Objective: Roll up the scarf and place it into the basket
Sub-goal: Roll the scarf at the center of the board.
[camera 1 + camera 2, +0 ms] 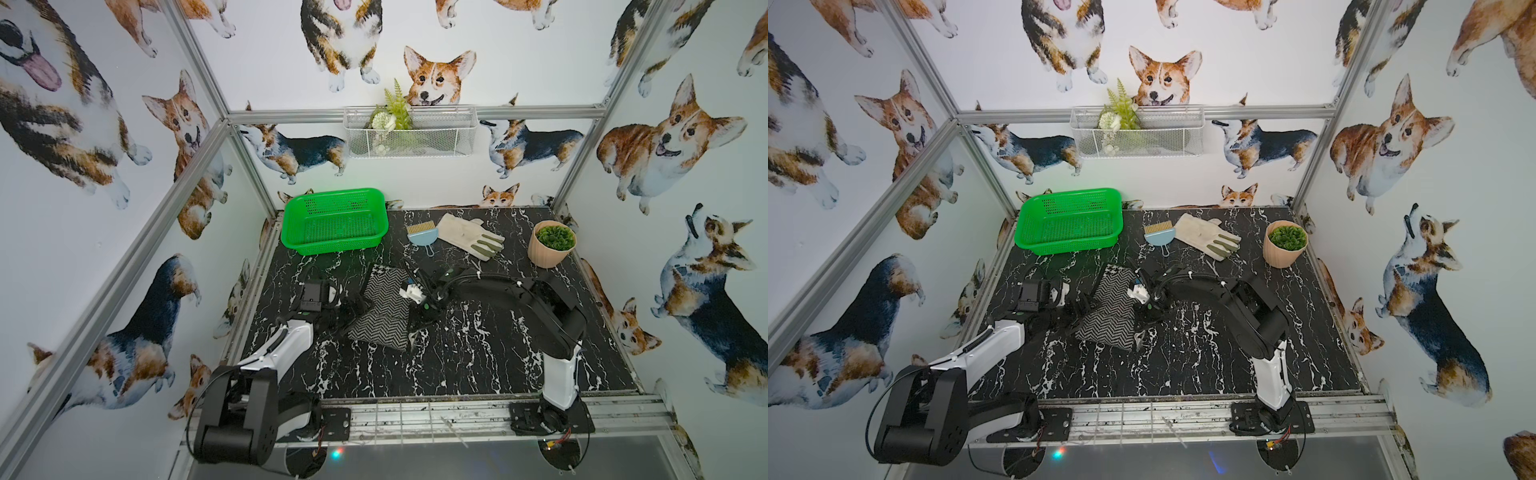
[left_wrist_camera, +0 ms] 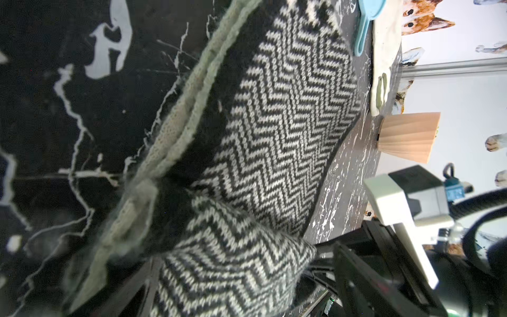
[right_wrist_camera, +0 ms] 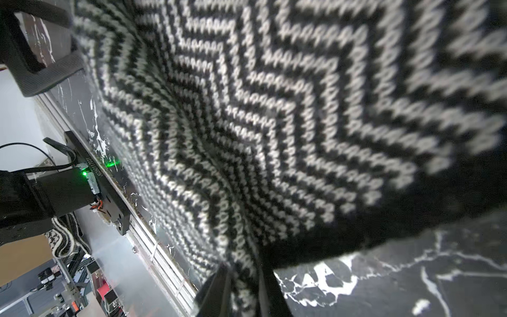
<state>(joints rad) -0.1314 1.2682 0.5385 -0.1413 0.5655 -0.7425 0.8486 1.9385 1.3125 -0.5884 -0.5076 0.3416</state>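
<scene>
Lying folded on the marble table [image 1: 478, 357] mid-way back, herringbone face up, the scarf [image 1: 384, 309] sits between both arms. Left gripper [image 1: 353, 309] touches its left edge, jaws spread wide, holding nothing. Right gripper [image 3: 241, 291], reaching in low from the right, has scarf edge between its jaws — whether pinched or loose I cannot tell. Farther back stand the basket [image 1: 291, 237], empty, at the rear left, then a blue brush [image 1: 423, 237], a glove [image 1: 469, 235] and a potted plant [image 1: 550, 249] — all apart from the scarf.
</scene>
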